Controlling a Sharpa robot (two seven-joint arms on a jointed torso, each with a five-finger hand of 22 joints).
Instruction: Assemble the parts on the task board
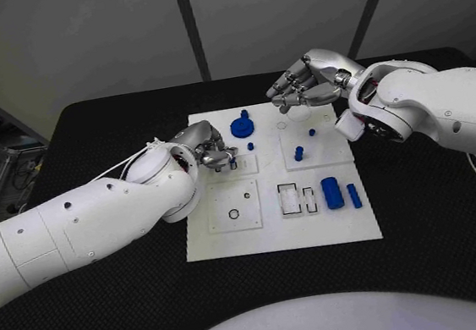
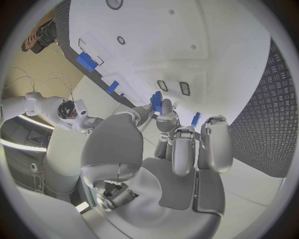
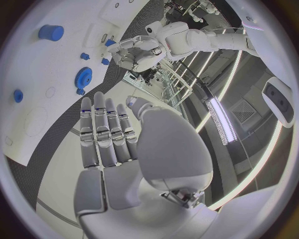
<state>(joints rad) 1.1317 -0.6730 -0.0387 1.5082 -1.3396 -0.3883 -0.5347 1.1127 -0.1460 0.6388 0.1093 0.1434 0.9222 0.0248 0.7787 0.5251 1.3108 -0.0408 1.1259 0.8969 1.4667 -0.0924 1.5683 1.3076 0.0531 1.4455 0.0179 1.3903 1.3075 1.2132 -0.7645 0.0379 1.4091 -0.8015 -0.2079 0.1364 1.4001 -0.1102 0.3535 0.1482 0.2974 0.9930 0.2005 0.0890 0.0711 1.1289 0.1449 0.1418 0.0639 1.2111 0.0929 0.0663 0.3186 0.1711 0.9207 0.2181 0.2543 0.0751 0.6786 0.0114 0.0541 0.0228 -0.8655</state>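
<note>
A flat white rectangular task board (image 1: 233, 243) lies in the middle of a black table (image 1: 112, 297). Small blue plastic parts are spread over it. A round blue gear-like part (image 1: 242, 126) sits near the board's far edge. Toward the board's near right corner, a thick blue cylinder (image 1: 332, 192) lies on its side, with a thinner blue peg (image 1: 354, 195) just beside it. A small blue peg (image 1: 300, 154) stands nearer the board's centre, between the gear and the cylinder.

The left hand (image 1: 210, 154) is over the board's far left part, just beside the gear. In the head view its fingers are bunched downward, and what they hold is just visible there. The left wrist view shows it: a small flat blue piece (image 2: 156, 103) is pinched between the fingertips (image 2: 166, 115), just above the board's white surface, beside two small dark slots.

The right hand (image 1: 308, 82) is raised above the board's far right part. In the head view its fingers look curled. The right wrist view shows the fingers (image 3: 106, 132) straight and side by side, with nothing in them. That view also shows the gear (image 3: 83, 77) and the cylinder (image 3: 51, 33) from above the board's far side.
</note>
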